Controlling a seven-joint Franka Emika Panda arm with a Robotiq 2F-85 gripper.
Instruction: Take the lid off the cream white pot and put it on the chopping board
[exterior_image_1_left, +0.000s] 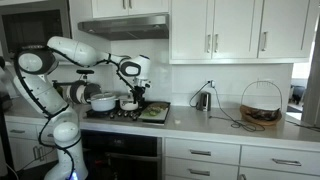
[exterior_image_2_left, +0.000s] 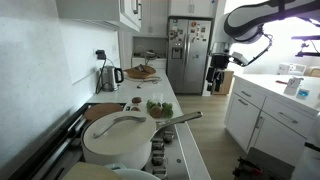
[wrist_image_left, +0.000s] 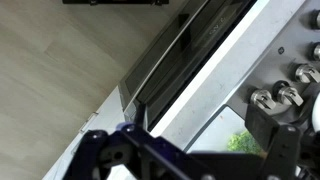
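Observation:
The small cream white pot (exterior_image_1_left: 128, 104) stands on the stove next to the chopping board (exterior_image_1_left: 158, 116), a white board with a green vegetable on it (exterior_image_2_left: 157, 106). The lid (exterior_image_1_left: 128, 99) seems to sit on the pot. My gripper (exterior_image_1_left: 137, 90) hangs above the stove's front edge, higher than the pot and apart from it. It also shows in an exterior view (exterior_image_2_left: 214, 72), out in front of the counter. In the wrist view the gripper (wrist_image_left: 190, 150) is open and empty, over the oven door and counter edge.
The same cream white pot (exterior_image_1_left: 102, 101), with a long handle, fills the foreground (exterior_image_2_left: 118, 138). Stove knobs (wrist_image_left: 290, 92) show in the wrist view. A kettle (exterior_image_1_left: 203, 100) and a wire basket (exterior_image_1_left: 261, 104) stand further along the counter.

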